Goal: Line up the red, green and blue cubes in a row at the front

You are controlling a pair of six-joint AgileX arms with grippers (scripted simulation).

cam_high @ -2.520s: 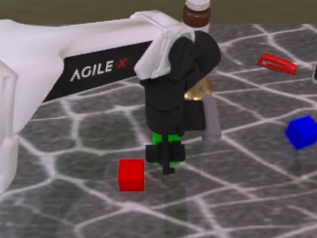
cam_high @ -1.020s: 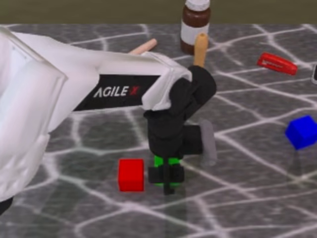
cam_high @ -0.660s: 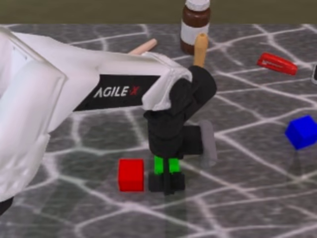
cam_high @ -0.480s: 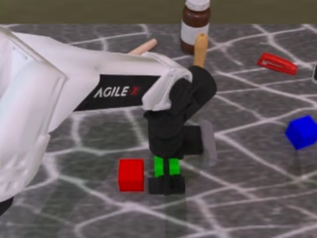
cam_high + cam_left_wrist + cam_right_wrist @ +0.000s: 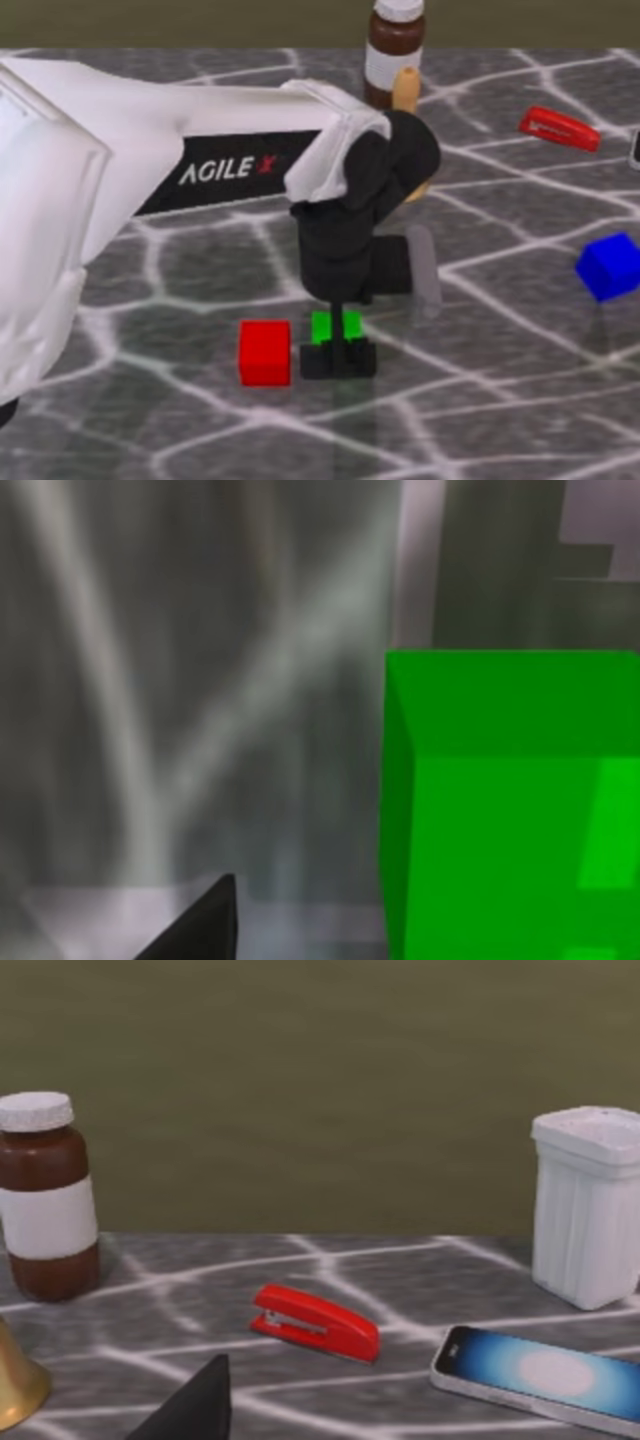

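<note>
Your left gripper [image 5: 338,358] stands over the green cube [image 5: 335,327], fingers spread and off it, beside the red cube [image 5: 265,352] near the bench's front edge; blue cube [image 5: 610,265] waits right.

Red cube [image 5: 265,352] beside green cube [image 5: 335,326], blue cube [image 5: 609,265] apart

red cube [image 5: 265,352] just left of green cube [image 5: 335,328], blue cube [image 5: 609,265] far right

Three cubes: one red cube [image 5: 265,352], one green cube [image 5: 335,326], one blue cube [image 5: 609,265].
</note>
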